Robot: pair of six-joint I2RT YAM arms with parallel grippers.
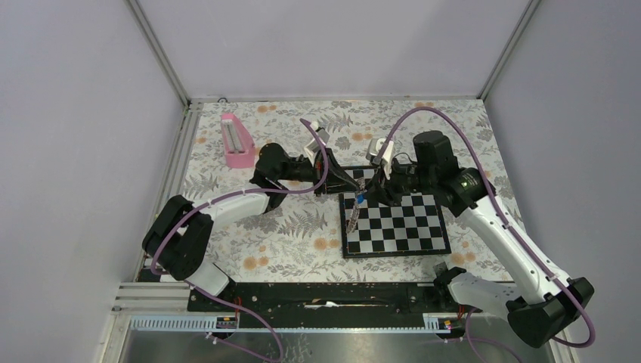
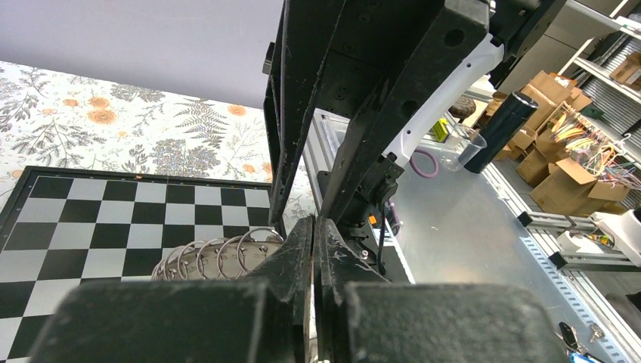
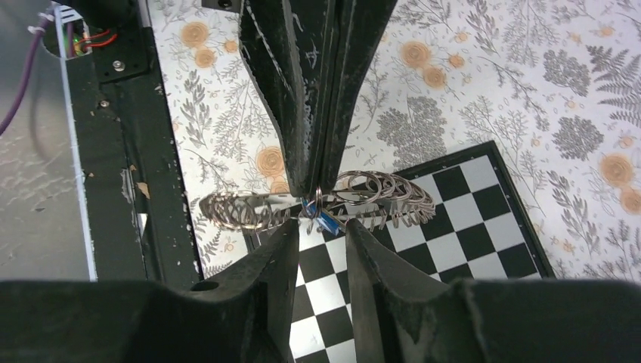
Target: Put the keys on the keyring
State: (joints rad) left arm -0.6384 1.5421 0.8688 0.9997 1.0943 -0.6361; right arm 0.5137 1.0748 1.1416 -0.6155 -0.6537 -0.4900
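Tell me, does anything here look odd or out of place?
The keyring isn't lying on the chessboard: it hangs in the air, pinched in the shut left gripper, its wire loops sagging to both sides. A blue key sits under that pinch, at the open right gripper. Nothing looks spilled or broken.

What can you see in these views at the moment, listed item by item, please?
keyring: one, silvery-grey, a chain-like band of small loops, held up over the far left corner of the chessboard
key: one, blue head, at the keyring, just off the right fingertips
chessboard: one, black and white, centre-right of the table
pink container: one, far left of the table
floral cloth: one, white with grey and orange print, covering the table
left fingers: two, black, shut on the keyring
right fingers: two, black, open, tips either side of the key
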